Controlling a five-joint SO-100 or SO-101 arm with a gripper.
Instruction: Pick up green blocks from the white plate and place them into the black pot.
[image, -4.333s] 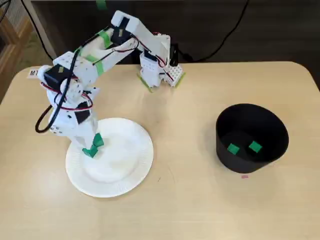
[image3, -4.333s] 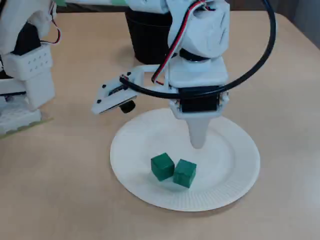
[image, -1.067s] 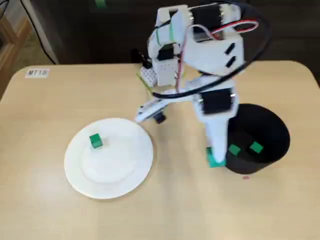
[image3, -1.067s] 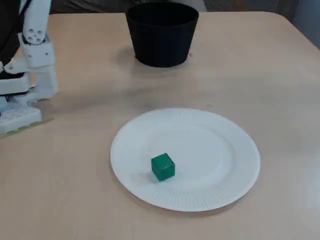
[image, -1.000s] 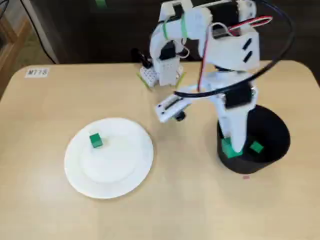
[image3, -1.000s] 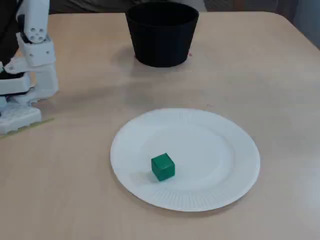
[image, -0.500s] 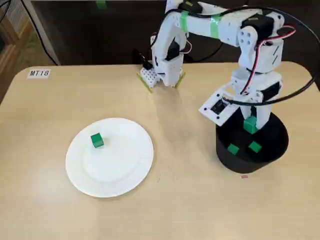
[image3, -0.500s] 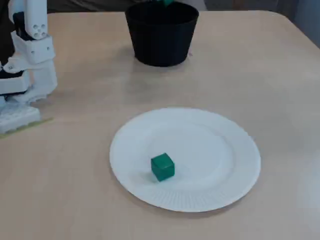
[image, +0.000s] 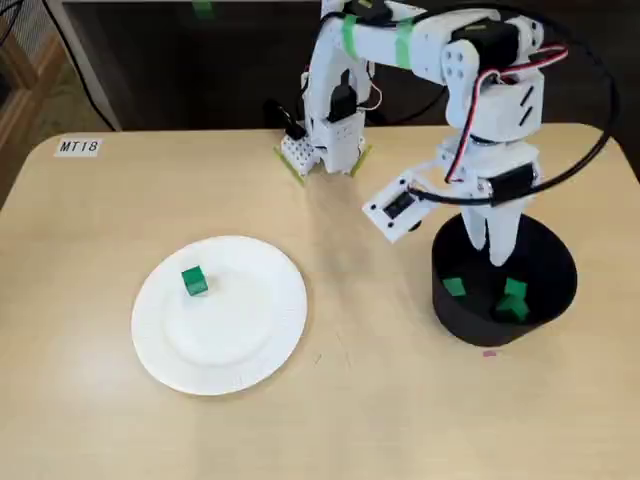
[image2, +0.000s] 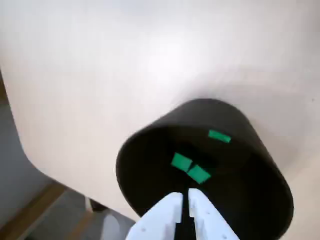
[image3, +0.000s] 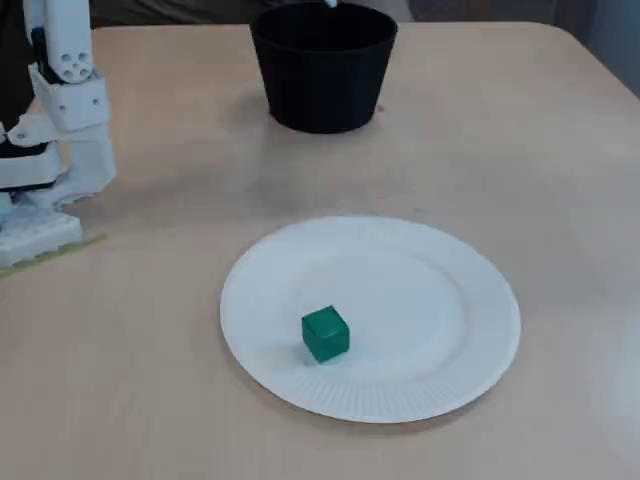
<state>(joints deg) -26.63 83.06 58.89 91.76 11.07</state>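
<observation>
The black pot (image: 470, 325) stands at the right in a fixed view and holds three green blocks: one (image: 453, 288) at the left and two (image: 515, 298) close together at the right. My gripper (image: 492, 254) hangs over the pot's mouth, pointing down, with nothing in it. In the wrist view my gripper (image2: 183, 196) shows its fingertips a narrow gap apart above the pot (image2: 150, 145) and its blocks (image2: 181, 161). One green block (image: 193, 281) lies on the white plate (image: 250, 350); it is also seen as a cube (image3: 325, 333) on the plate (image3: 440, 300).
The arm's white base (image: 325, 150) is fixed at the table's back edge, and shows at the left (image3: 60, 110) in another fixed view. A label reading MT18 (image: 78, 146) is stuck at the back left corner. The pot (image3: 323, 80) stands beyond the plate there.
The gripper carried a green block from the plate over to the pot. Half a second ago it held the block above the pot; now that block lies inside and the fingers are empty.
</observation>
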